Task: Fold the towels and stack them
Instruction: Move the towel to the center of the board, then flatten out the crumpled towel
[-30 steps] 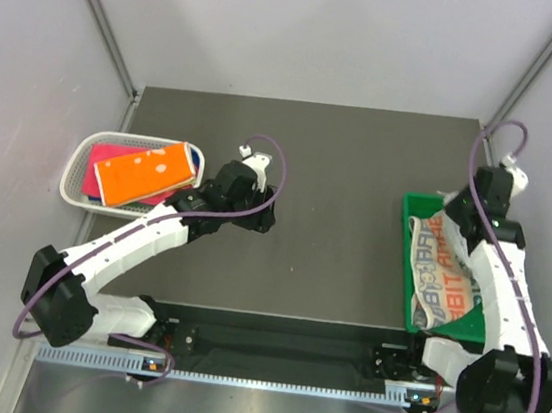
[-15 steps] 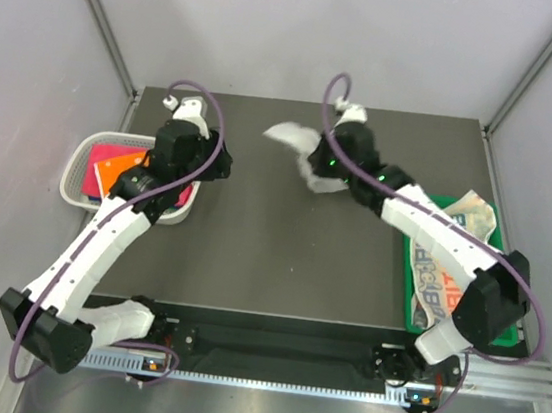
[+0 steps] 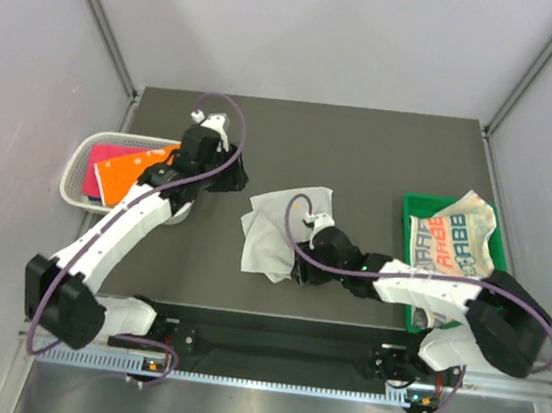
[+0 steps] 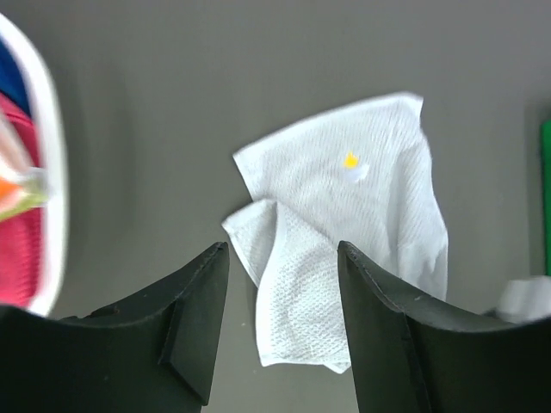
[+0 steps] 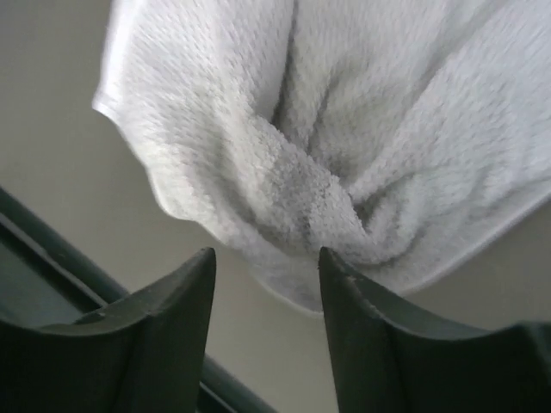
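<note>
Your right claw (image 5: 267, 258), released, sits at the crumpled pale-grey waffle-weave towel (image 3: 275, 229)'s five o'clock edge; left claw (image 4: 281, 254), released, at ten o'clock.

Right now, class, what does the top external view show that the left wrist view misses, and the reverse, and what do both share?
Only top external: the printed towel on the green tray, and the whole right arm reaching to the grey towel's near edge. Only left wrist: a close view of the small yellow mark on that towel. Both: the grey towel crumpled on the table, and the white basket holding a pink towel.
</note>
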Robot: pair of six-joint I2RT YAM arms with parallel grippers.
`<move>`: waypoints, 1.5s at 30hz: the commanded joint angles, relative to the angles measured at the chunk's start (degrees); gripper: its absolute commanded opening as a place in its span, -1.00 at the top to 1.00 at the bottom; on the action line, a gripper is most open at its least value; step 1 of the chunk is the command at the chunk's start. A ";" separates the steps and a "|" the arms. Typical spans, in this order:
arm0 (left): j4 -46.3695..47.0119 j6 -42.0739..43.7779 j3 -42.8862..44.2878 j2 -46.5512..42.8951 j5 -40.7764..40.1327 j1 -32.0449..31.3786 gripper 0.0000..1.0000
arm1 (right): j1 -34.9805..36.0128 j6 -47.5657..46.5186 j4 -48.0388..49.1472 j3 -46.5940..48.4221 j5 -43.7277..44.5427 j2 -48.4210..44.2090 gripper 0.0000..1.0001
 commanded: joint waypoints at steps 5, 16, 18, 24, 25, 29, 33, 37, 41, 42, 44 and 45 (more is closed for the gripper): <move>4.89 -2.10 -0.53 10.44 3.67 0.04 -0.15 | -2.36 -1.24 -9.17 8.12 13.59 -10.35 -0.16; 7.61 -7.28 4.74 29.77 2.08 -0.05 -0.04 | -22.23 -3.88 -6.28 21.82 8.59 11.70 -0.11; 8.49 -7.81 5.79 32.14 1.56 -0.05 -0.04 | -22.85 -5.02 -5.49 25.34 9.64 16.60 -0.11; 8.23 -7.99 8.44 36.37 -2.40 -0.13 -0.03 | -24.87 -6.16 -5.75 31.59 11.93 24.98 -0.09; 8.06 -7.99 9.13 36.81 -2.92 -0.31 -0.04 | -24.96 -6.25 -5.84 32.04 12.28 25.51 -0.10; 6.74 -7.29 10.98 38.92 -7.57 -1.45 -0.04 | -25.14 -6.69 -5.93 33.45 14.56 27.18 -0.09; 5.59 -6.94 11.60 40.68 -9.34 -2.51 -0.02 | -25.40 -6.52 -4.70 32.75 14.83 27.01 -0.09; 5.24 -7.29 10.90 40.94 -9.78 -3.38 0.03 | -26.72 -6.08 -4.17 32.31 13.60 27.18 -0.09; 4.98 -7.73 10.55 41.99 -10.92 -4.70 0.18 | -27.86 -5.55 -3.82 32.83 11.76 27.97 -0.09; 4.89 -7.73 10.81 42.43 -11.19 -4.79 0.24 | -28.04 -5.55 -3.99 33.44 11.49 28.15 -0.09; 4.10 -7.64 11.51 43.57 -12.15 -4.79 0.40 | -28.22 -5.55 -4.26 34.15 11.05 29.02 -0.10; 3.58 -7.47 12.04 44.02 -12.85 -4.71 0.56 | -28.30 -5.46 -4.26 34.76 10.79 29.29 -0.10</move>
